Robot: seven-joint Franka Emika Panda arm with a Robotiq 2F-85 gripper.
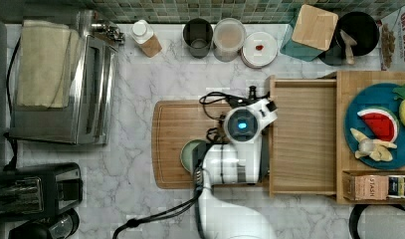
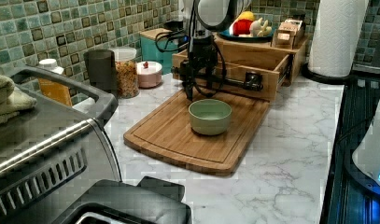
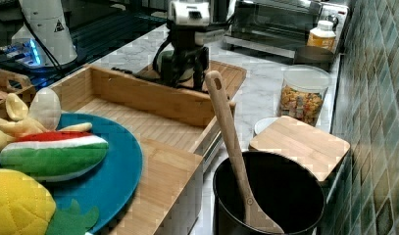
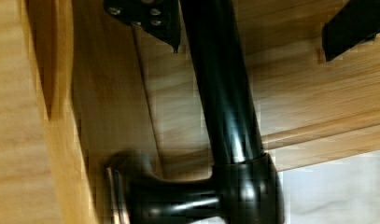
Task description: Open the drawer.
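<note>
The light-wood drawer (image 1: 302,139) stands pulled out of its cabinet, its plain wooden interior (image 3: 138,122) bare. Its long black bar handle (image 4: 220,93) runs along the front (image 2: 257,86) over the cutting board's edge, one black mount (image 4: 243,196) in the wrist view. My gripper (image 4: 248,46) hangs straight down at the handle (image 2: 234,83), near the end towards the tiled wall. It is open: the bar passes between the two fingers, one black fingertip (image 4: 155,18) close beside the bar and the other (image 4: 355,23) well apart from it. From above, the arm's wrist (image 1: 242,125) covers the fingers.
A bamboo cutting board (image 1: 172,144) lies in front of the drawer with a green bowl (image 2: 209,116) on it, near the arm. A blue plate of toy fruit (image 1: 374,124) sits on the cabinet top. Jars (image 1: 229,39) line the wall; a toaster oven (image 1: 60,79) stands on the top view's left.
</note>
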